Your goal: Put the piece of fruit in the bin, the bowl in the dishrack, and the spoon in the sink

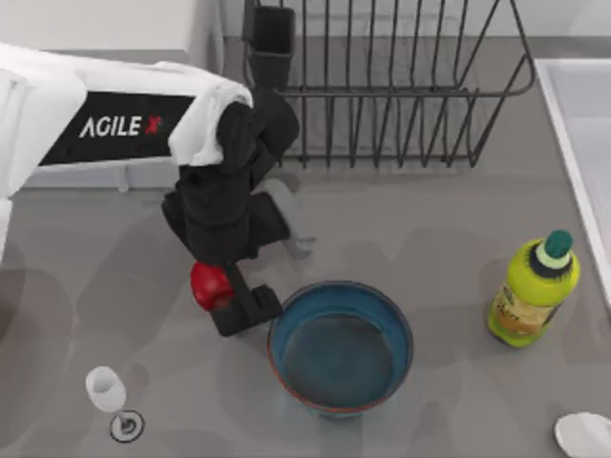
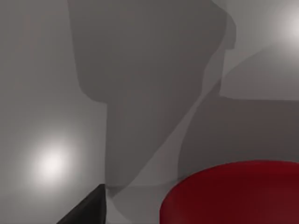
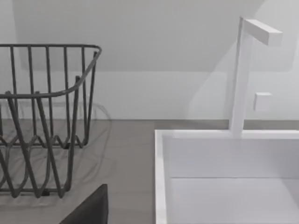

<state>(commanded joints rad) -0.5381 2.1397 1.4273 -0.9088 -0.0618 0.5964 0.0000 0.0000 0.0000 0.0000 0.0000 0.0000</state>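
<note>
White left arm [image 1: 115,114] reads "AGILE X"; bottle label [image 1: 520,310] seems illegible.

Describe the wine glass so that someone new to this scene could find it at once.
Start at the big blue bowl near the table's front edge and look toward the top view's left, past the left end effector with the red fruit. The wine glass stands in the front-left corner: small, clear-white and stemmed with a round foot.

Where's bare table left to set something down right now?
Free: the stretch between the dishrack and the bowl, reaching right to the bottle; also the left edge above the wine glass. Crowded: left of the bowl, where the left pincer has the fruit.
</note>
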